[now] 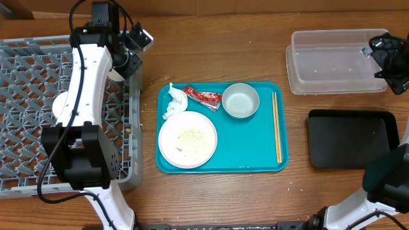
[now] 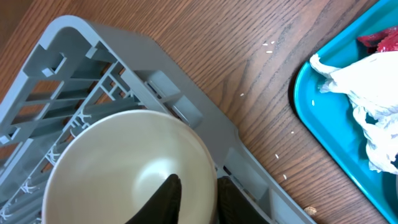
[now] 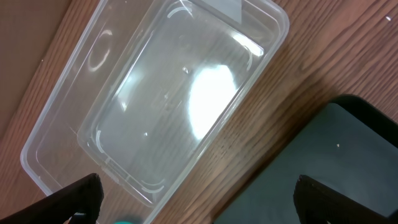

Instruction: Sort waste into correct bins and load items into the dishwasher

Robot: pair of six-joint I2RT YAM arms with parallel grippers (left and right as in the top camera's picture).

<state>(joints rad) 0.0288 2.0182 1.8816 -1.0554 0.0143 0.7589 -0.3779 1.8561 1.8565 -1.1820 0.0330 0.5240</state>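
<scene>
While pinching the rim of the small white cup (image 2: 124, 162), the left gripper (image 2: 198, 199) is hovering over the dish rack (image 2: 74, 50).
Seeming light, rigid, slick and fragile, it is needing a firm wall pinch; the right gripper (image 3: 196, 193) is hanging spread wide over the clear tub (image 3: 174, 93).

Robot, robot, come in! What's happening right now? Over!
Left gripper pinching white cup by rim, at dish rack corner. Right gripper open, empty, near clear tub. Napkin, wrapper, plate, bowl waiting on teal tray. Nothing blocking.
</scene>
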